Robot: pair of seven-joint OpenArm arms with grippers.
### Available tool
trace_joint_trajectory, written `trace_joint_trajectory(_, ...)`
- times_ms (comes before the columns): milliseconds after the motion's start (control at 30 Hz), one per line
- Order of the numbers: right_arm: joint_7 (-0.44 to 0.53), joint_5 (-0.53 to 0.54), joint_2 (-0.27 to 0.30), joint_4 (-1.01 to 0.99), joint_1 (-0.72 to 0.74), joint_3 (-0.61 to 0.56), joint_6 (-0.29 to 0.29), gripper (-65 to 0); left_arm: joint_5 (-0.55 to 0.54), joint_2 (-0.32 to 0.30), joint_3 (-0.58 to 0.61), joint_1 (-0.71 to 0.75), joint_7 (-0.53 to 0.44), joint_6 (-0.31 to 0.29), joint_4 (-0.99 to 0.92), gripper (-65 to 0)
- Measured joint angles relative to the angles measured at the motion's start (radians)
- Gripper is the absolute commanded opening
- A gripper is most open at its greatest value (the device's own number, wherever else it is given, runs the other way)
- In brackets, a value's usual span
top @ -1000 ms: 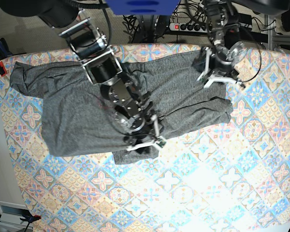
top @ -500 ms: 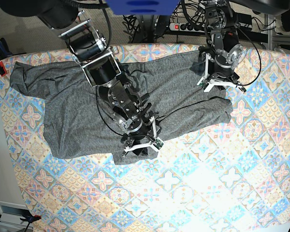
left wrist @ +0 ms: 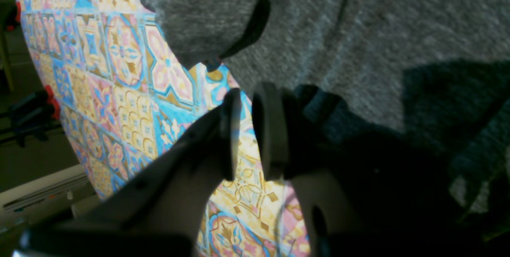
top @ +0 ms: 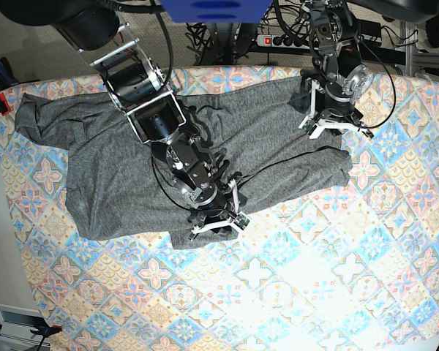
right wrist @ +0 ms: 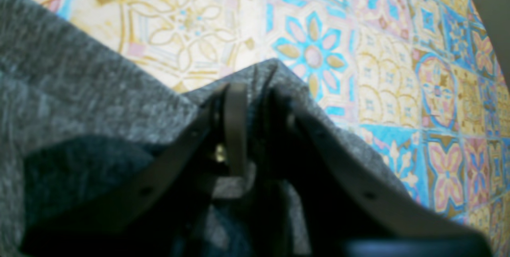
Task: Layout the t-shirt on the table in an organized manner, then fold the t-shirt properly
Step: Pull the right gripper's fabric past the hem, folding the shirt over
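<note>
Spread rumpled across the patterned worktop (top: 293,292): grey t-shirt (top: 102,175), filling the 9-to-2 o'clock stretch of the base view. Right fingers (right wrist: 235,129) still closing on a raised peak of its hem near 6 o'clock of the cloth. Left fingers (left wrist: 271,129) nearly together at the shirt's 2 o'clock edge; no fabric in their grip.

We find no legible text, label, brand, number or sign in any view; the t-shirt (top: 205,139) is plain, without print.
</note>
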Motion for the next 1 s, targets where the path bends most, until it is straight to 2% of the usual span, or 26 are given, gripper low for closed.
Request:
trace_joint_trajectory(67,-0.004,0.0,0.0,0.0,0.0,0.0,0.0,-64.1,0.0,0.0,0.0,0.0,0.0,0.0,0.0,-55.1)
trace_joint_trajectory(233,-0.033,-0.006,0.005,0.032,-0.008,0.002,0.0,-65.0,0.0,0.0,0.0,0.0,0.0,0.0,0.0,-55.1)
trace_joint_trajectory(333,-0.108,-0.019,0.025,0.169,-0.037,0.004,0.024,-65.0,0.001,0.0,0.0,-0.003,0.0,-0.001,0.0,-55.1)
trace_joint_trajectory(400,-0.134,-0.019,0.035,0.268,-0.049,0.005,0.018,-65.0,0.0,0.0,0.0,-0.004,0.0,0.001,0.0,-55.1)
trace_joint_trajectory(600,-0.21,-0.019,0.019,0.523,-0.013,0.006,0.002,-65.0,0.0,0.002,0.0,-0.004,0.001,-0.002,0.0,-55.1)
trace_joint_trajectory(767,-0.273,-0.018,0.03,0.541,-0.037,0.006,0.016,-65.0,0.0,0.003,0.0,-0.006,0.0,-0.003,0.0,-55.1)
trace_joint_trajectory(1000,-0.259,-0.018,0.062,0.548,-0.038,0.025,0.01,-65.0,0.0,0.002,0.0,-0.008,0.0,0.0,0.0,-55.1)
